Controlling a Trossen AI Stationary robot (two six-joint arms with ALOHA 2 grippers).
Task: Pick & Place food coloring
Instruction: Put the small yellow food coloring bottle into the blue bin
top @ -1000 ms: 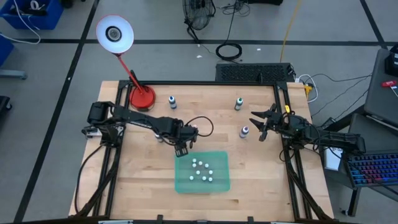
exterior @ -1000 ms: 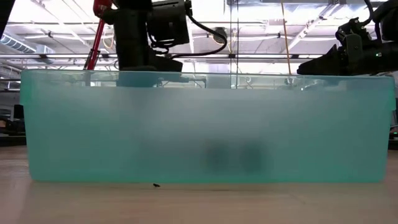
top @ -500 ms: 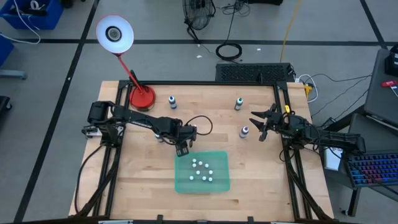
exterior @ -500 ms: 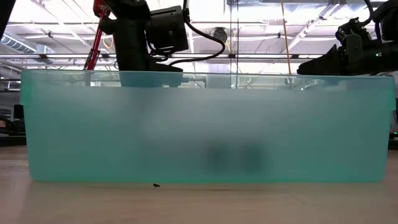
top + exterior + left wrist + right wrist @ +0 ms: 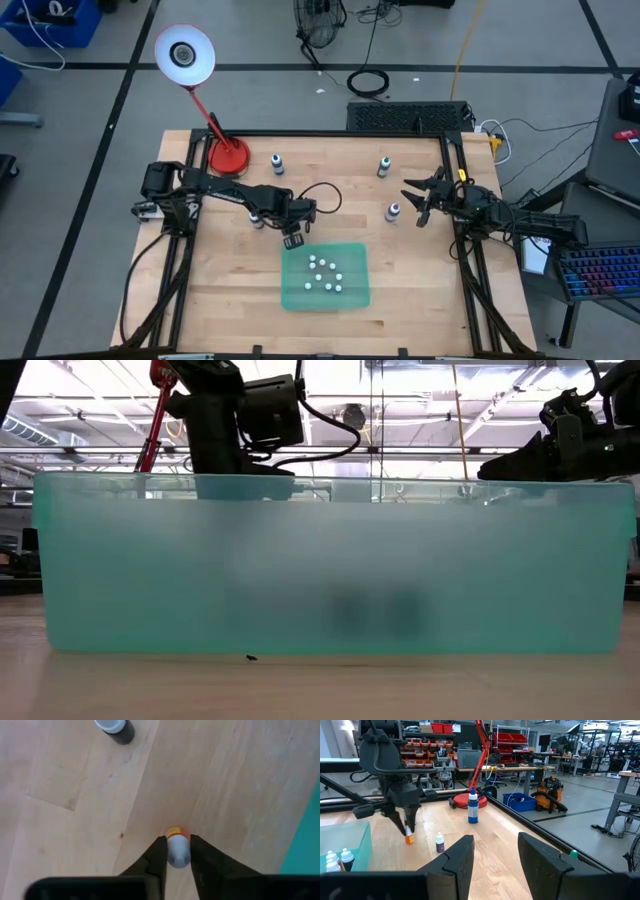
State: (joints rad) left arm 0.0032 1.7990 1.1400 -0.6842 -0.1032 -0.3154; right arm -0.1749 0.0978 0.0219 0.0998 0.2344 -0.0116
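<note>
Progress: several white-capped bottles already lie in the green bin, bunched near its middle. Left gripper is closed on one more, an orange-bodied bottle with a white cap, pinched between its two fingers. In the right wrist view that bottle still stands on the wood, not yet lifted or carried over. The bin's edge lies just beside the left jaws.

Left to do, by my reading: move this bottle over the bin and release it, then fetch the others. One small dark bottle stands near the left jaws, on the side away from the bin. Three more stand on the table: one by the lamp base, one at the far edge, one just ahead of the right gripper.

Right gripper waits at the table's right side, fingers apart, holding nothing.

Surface: pale wooden table, black frame rails along the sides. Red desk lamp at the far left corner.

Room: grey floor with cables, a keyboard at right; shelving and red bins beyond.
</note>
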